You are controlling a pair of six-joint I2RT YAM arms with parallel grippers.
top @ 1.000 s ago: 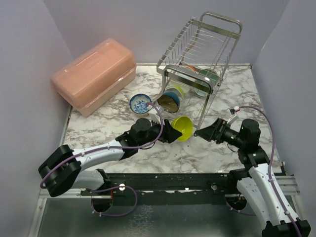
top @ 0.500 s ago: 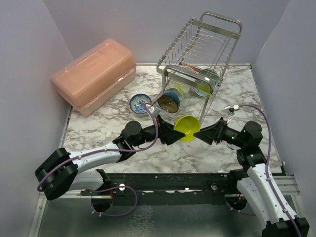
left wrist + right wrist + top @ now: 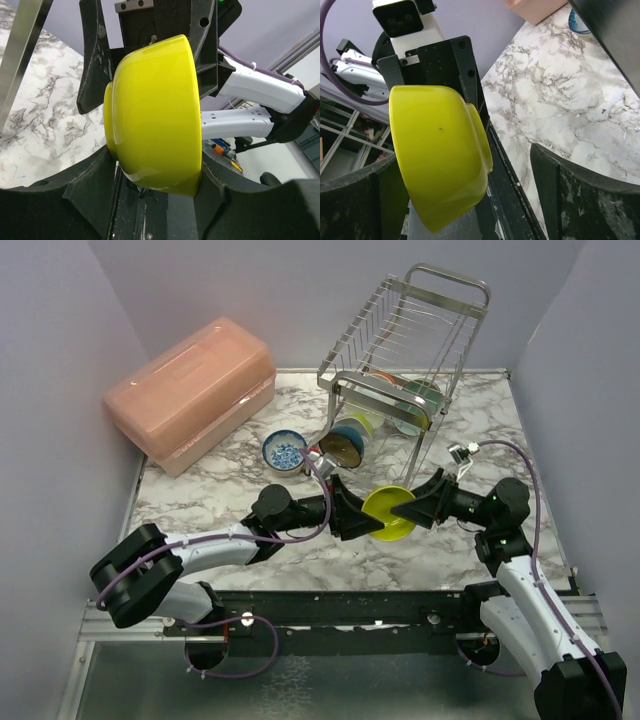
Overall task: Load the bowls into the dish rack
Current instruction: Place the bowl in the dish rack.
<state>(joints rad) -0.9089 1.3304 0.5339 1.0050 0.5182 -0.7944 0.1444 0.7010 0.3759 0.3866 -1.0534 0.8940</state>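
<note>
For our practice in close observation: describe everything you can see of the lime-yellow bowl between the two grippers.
The lime-yellow bowl is small, round, glossy and ceramic-looking, with a low foot ring and a tiny dark speck on its wall. It hangs tilted above the marble table, in front of the dish rack. The left gripper grips it; the open right gripper straddles it from the other side.

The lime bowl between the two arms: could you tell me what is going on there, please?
The left gripper holds the lime bowl tilted in the air, in front of the dish rack. The right gripper is open and straddles the bowl without closing on it, so this looks like a handover. Some bowls already sit in the rack's lower tier; a blue-patterned bowl waits on the table.
</note>
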